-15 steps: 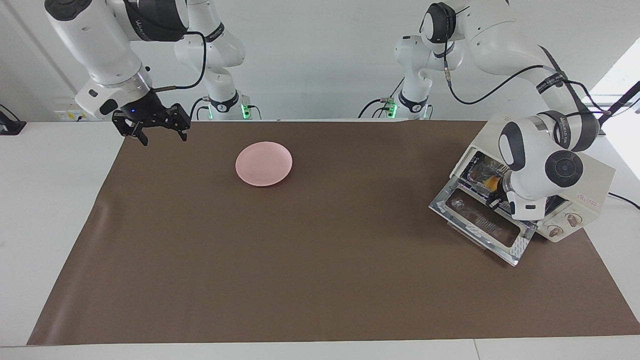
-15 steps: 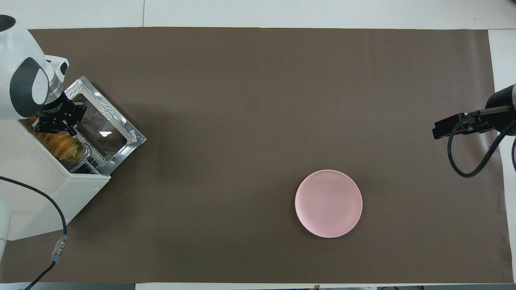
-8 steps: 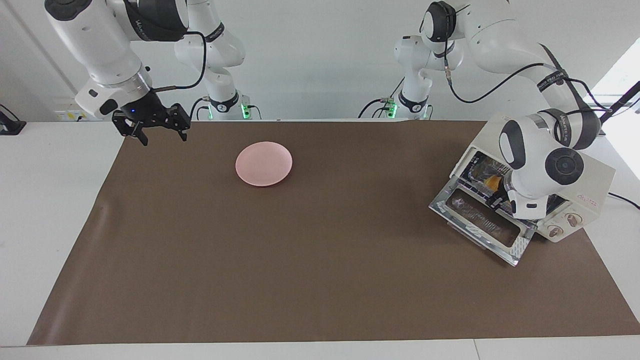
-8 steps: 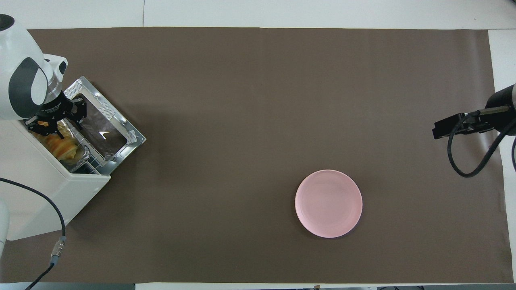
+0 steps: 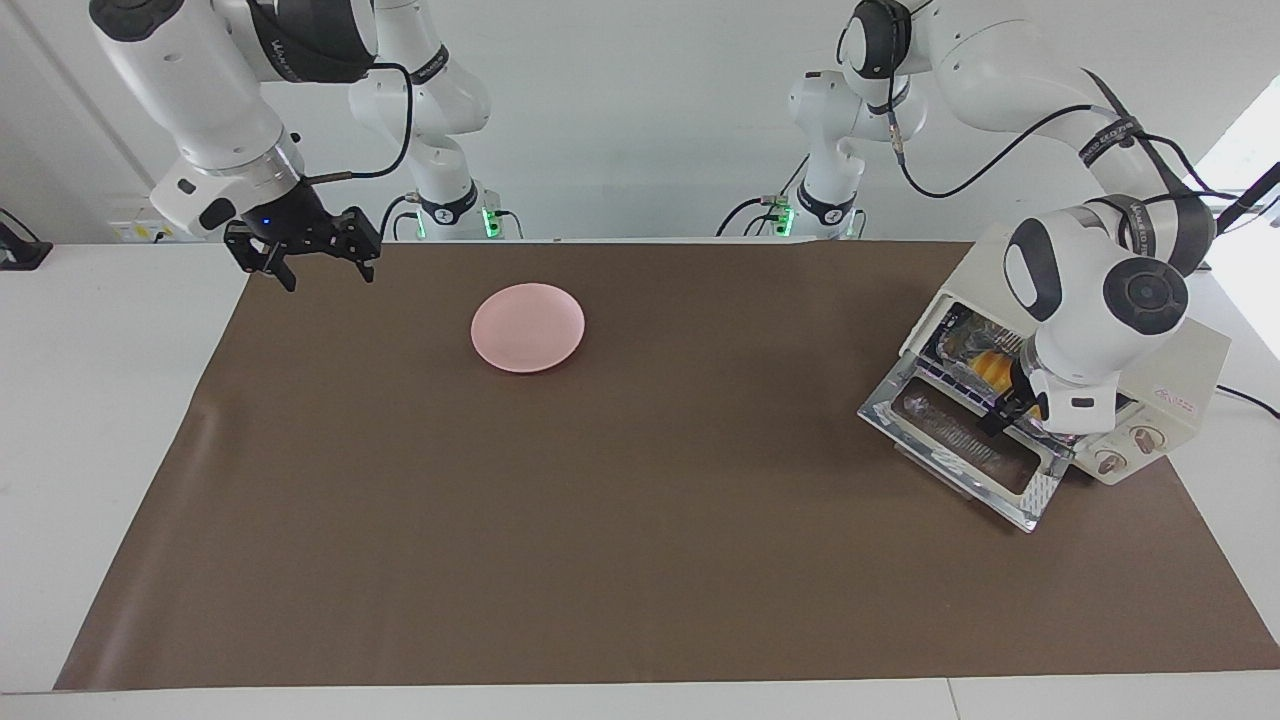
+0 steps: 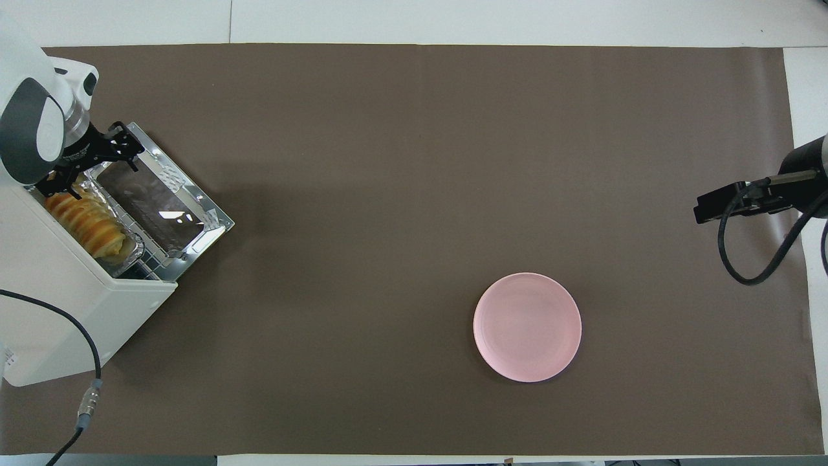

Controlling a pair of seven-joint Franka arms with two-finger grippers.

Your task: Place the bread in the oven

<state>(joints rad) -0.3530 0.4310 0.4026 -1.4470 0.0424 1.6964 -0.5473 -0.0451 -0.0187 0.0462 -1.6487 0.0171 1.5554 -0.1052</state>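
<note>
The cream-white oven [image 5: 1190, 365] [image 6: 77, 310] stands at the left arm's end of the table with its glass door [image 5: 960, 445] [image 6: 162, 207] dropped open. The ridged golden bread [image 6: 84, 221] [image 5: 988, 368] lies inside the oven mouth in a crinkled foil tray [image 6: 132, 249] on the rack. My left gripper [image 6: 87, 165] [image 5: 1018, 410] hangs open just over the door and the oven mouth, off the bread, with nothing between its fingers. My right gripper [image 5: 327, 272] [image 6: 705, 210] waits open in the air over the right arm's end of the brown mat.
A round pink plate [image 5: 528, 327] [image 6: 527, 327] sits bare on the brown mat [image 5: 600, 520], toward the right arm's end. A black cable [image 6: 84, 401] hangs from the left arm, near the oven.
The left gripper has opened, then lifted back out of the oven mouth. The bread stays in the foil tray. The right arm has not moved.
</note>
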